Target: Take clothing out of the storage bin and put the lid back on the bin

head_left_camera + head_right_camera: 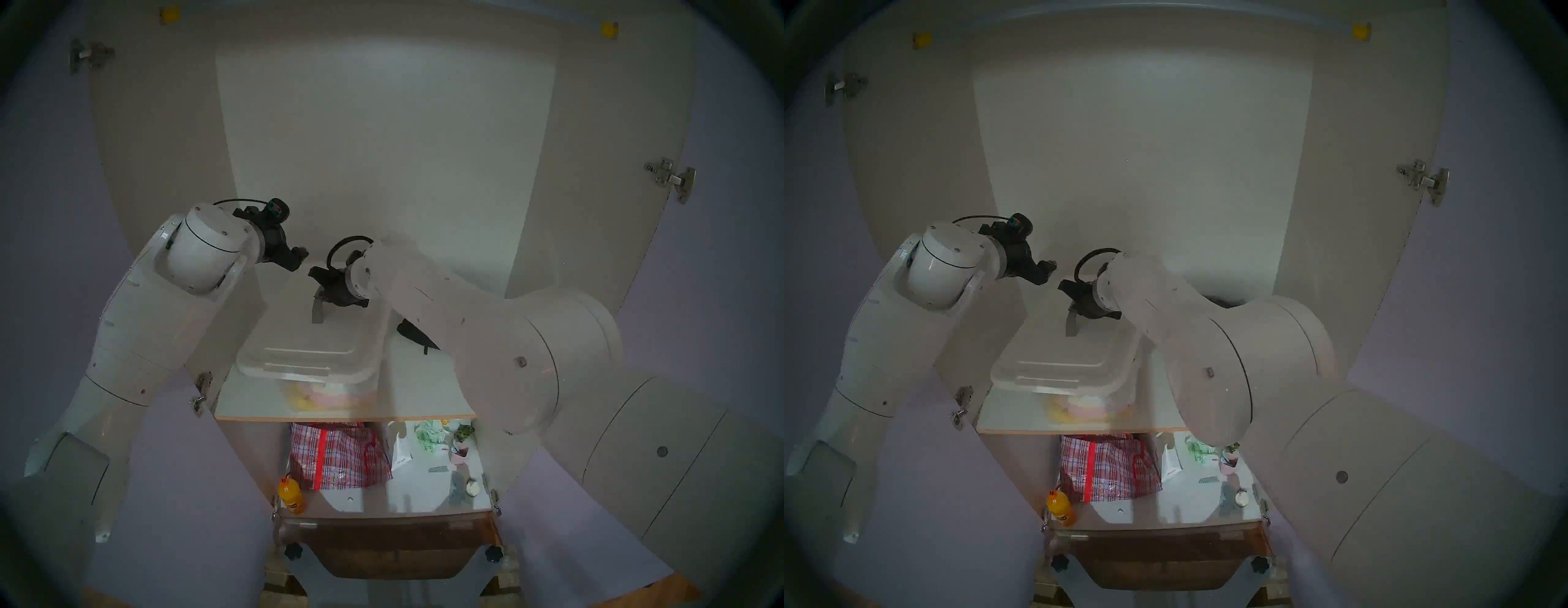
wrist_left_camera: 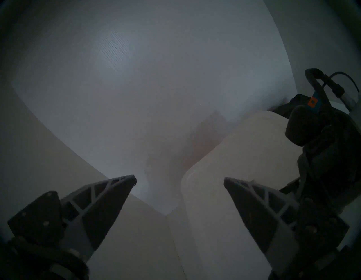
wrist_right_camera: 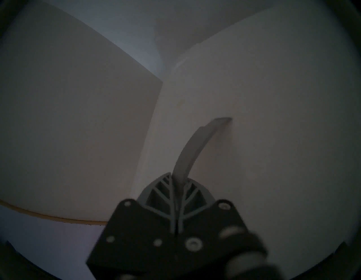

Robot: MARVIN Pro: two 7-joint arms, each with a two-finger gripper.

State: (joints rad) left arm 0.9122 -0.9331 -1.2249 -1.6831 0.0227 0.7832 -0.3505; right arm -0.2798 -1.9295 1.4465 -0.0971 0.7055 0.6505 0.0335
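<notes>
Clothing [image 1: 413, 333] half hidden behind arm

White lid [image 1: 314, 344], red-and-white checked bag [image 1: 339, 454]

The flat white plastic lid [image 1: 316, 339] is looking smooth with a soft sheen, its grey strip handle [image 3: 192, 148] reading matt. The clear plastic storage bin [image 1: 329, 392] is showing glossy see-through walls. The red-and-white checked woven bag [image 1: 337, 452] is glinting, and the pale shelf board [image 1: 254, 403] is looking smooth.
</notes>
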